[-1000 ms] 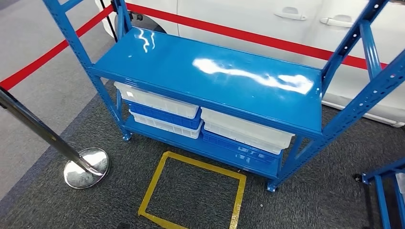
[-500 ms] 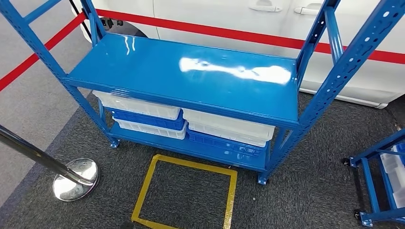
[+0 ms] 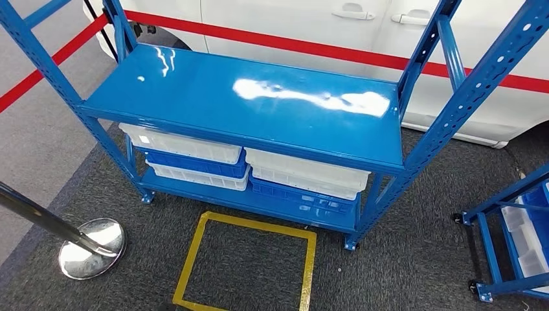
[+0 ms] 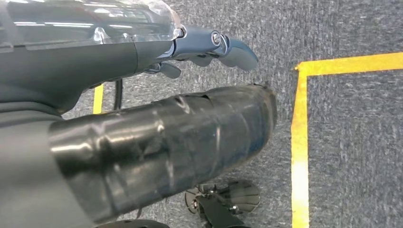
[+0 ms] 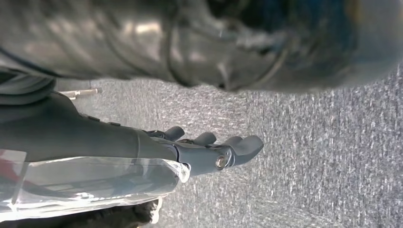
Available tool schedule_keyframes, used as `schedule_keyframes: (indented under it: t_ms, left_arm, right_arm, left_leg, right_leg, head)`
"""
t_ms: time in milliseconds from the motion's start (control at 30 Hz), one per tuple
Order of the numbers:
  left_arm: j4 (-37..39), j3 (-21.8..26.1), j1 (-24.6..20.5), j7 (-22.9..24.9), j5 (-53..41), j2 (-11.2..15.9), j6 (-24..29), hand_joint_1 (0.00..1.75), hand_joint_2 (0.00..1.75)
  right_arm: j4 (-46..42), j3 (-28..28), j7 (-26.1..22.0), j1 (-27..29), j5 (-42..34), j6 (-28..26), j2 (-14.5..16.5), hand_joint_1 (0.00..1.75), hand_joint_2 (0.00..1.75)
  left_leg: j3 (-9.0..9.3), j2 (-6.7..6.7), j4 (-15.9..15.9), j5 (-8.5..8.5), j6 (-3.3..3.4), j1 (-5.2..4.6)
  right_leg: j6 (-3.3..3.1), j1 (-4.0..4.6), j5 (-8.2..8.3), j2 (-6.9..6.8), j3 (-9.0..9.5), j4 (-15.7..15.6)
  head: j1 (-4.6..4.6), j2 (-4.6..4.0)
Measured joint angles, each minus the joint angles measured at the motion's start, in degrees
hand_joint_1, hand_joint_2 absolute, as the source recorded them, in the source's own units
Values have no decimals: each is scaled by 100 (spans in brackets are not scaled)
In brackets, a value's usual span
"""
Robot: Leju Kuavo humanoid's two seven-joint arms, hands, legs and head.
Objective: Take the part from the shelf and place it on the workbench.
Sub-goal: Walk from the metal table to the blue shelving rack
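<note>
A blue steel shelf [image 3: 194,91] is seen straight ahead from the head view, its glossy middle deck bare and streaked with glare. On the lowest deck, white bins [image 3: 304,170] and blue bins [image 3: 197,163] are stacked in two piles side by side — what is inside them cannot be made out, so the part itself cannot be picked out anywhere on the shelf. A yellow taped square [image 3: 246,265] is marked on the dark carpet just in front of the shelf. A chrome stanchion base [image 3: 90,247] is planted to the left of the square, with its pole slanting off toward the picture's edge, and a red barrier belt [image 3: 324,48] is stretched behind the shelf along a white car [image 3: 291,19]. A second blue rack [image 3: 498,259] on castors is glimpsed at the right, with pale bins in it. In the left wrist view, the left hand [image 4: 209,50] is held out over the carpet beside a yellow tape line, fingers extended and nothing gripped. In the right wrist view, the right hand [image 5: 214,149] is likewise held out over grey carpet — fingers loosely extended, nothing in its grasp.
</note>
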Motion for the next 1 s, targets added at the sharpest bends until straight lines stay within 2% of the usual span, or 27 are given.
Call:
schedule_keyframes:
  t_ms: [67, 100, 133, 167, 200, 267, 300, 400, 433, 500, 567, 600, 633, 667, 733, 767, 800, 867, 933, 1000]
  left_arm:
    - [0, 1, 5, 0, 0, -3, 0, 0, 0]
    - [0, 2, 8, 0, -1, -4, 0, 0, 44]
    - [0, 2, 11, 0, -3, -4, 0, 0, 87]
    - [0, 2, 11, 0, -9, -5, 0, 0, 131]
    - [0, 1, 11, 0, -19, -5, 0, 0, 175]
    - [0, 1, 7, -4, -46, -4, -12, 0, 175]
    - [0, -1, 5, -14, -64, -4, -31, 0, 175]
    - [0, -10, -1, -92, -107, -4, -128, 0, 175]
    - [0, -12, -2, -117, -113, -4, -147, 0, 175]
    - [0, -14, -2, -143, -120, -3, -156, 0, 175]
    - [0, -14, 1, -146, -121, -2, -155, 0, 175]
    - [0, -14, 7, -146, -122, 0, -155, 0, 175]
    - [0, -17, 17, -146, -117, 4, -155, 0, 175]
    - [0, -33, 33, -143, -97, 12, -157, 0, 175]
    - [0, -126, 89, -119, 19, 45, -175, 0, 175]
    - [0, -197, 119, -96, 112, 67, -192, 0, 175]
    - [0, -278, 147, -67, 221, 87, -213, 0, 175]
    - [0, -436, 201, 0, 463, 127, -259, 0, 175]
    - [-2, -597, 259, 74, 721, 165, -307, 0, 175]
    - [-20, -771, 286, 148, 986, 204, -357, 0, 175]
  right_arm:
    - [-1, -6, 16, 0, -1, -2, -1, 0, 0]
    - [0, -14, 38, 0, -2, -3, -1, 0, 0]
    - [1, -22, 72, 2, -4, -5, -1, 0, 0]
    - [1, -31, 111, 4, -6, -8, -1, 0, 0]
    - [1, -39, 152, 5, -8, -15, -1, 0, 0]
    - [0, -49, 221, 0, -9, -38, -1, 0, 0]
    - [0, -54, 254, -5, -9, -57, -1, 0, 0]
    - [-1, -70, 315, -12, -1, -108, 0, 0, 131]
    - [-1, -73, 327, -13, 8, -124, 1, 0, 175]
    - [-1, -75, 362, -19, 40, -161, 2, 0, 175]
    - [-1, -76, 391, -21, 75, -183, 2, 0, 175]
    - [-1, -76, 392, -22, 85, -181, 2, 0, 175]
    - [-2, -74, 391, -24, 90, -178, 1, 0, 175]
    - [-7, -63, 389, -28, 83, -172, -1, 0, 175]
    - [-39, 11, 383, -39, 17, -138, -5, 0, 175]
    - [-63, 71, 380, -44, -46, -115, -12, 0, 175]
    - [-89, 139, 377, -47, -123, -94, -23, 0, 175]
    - [-134, 285, 373, -49, -297, -52, -58, 0, 175]
    - [-171, 453, 373, -34, -483, -4, -108, 0, 175]
    - [-193, 635, 373, 6, -674, 40, -164, 0, 175]
  left_leg:
    - [4, 45, -52, 38, 72, 21]
    - [1, 58, -53, 38, 82, 20]
    - [6, 64, -51, 34, 78, 21]
    - [15, 65, -46, 27, 69, 24]
    - [26, 65, -37, 16, 52, 28]
    - [28, 65, -6, -15, -3, 11]
    - [25, 66, 6, -25, -35, -1]
    - [28, 66, 10, -40, -137, 2]
    - [2, 62, 81, -100, -165, 12]
    - [-208, 50, 558, -400, -201, 25]
    - [-576, 46, 1341, -762, -214, 23]
    - [-711, 45, 1614, -830, -213, 23]
    - [-755, 44, 1686, -783, -201, 22]
    - [-686, 43, 1519, -628, -177, 19]
    - [-325, 35, 724, -215, -93, -6]
    - [-167, 35, 369, -85, -58, -23]
    - [-68, 35, 141, -22, -34, -43]
    - [-34, 40, 36, -11, -16, -69]
    - [-17, 48, -24, 37, 36, -43]
    - [-2, 60, -87, 82, 93, -12]
  right_leg:
    - [95, -26, -424, -46, -400, 855]
    - [125, -38, -575, -63, -593, 1246]
    - [135, -49, -498, -70, -597, 1250]
    - [139, -61, -323, -81, -485, 1022]
    - [136, -73, -100, -99, -285, 615]
    - [100, -65, 150, -129, 50, -89]
    - [72, -51, 181, -135, 121, -260]
    - [-39, -32, 177, -120, 124, -318]
    - [-85, -39, 187, -121, 134, -336]
    - [-162, -49, 206, -125, 148, -366]
    - [-194, -28, 201, -122, 145, -361]
    - [-202, -14, 197, -119, 148, -358]
    - [-208, -1, 192, -113, 155, -354]
    - [-212, 11, 187, -103, 167, -352]
    - [-206, 34, 174, -79, 195, -351]
    - [-190, 46, 167, -67, 198, -344]
    - [-167, 51, 162, -60, 194, -338]
    - [-101, 43, 164, -57, 182, -340]
    - [-31, 33, 121, -68, 170, -298]
    - [22, 24, -131, -81, 12, 64]
  head:
    - [2, -1]
    - [3, -1]
    - [4, -1]
    - [4, 0]
    - [5, 0]
    - [4, 1]
    - [3, 1]
    - [1, 1]
    - [0, 1]
    - [-2, 0]
    - [-2, 0]
    - [-3, 0]
    - [-2, 0]
    - [-3, 0]
    - [-1, 0]
    - [-1, 0]
    - [0, 0]
    - [-2, 1]
    - [-2, 1]
    - [2, 0]
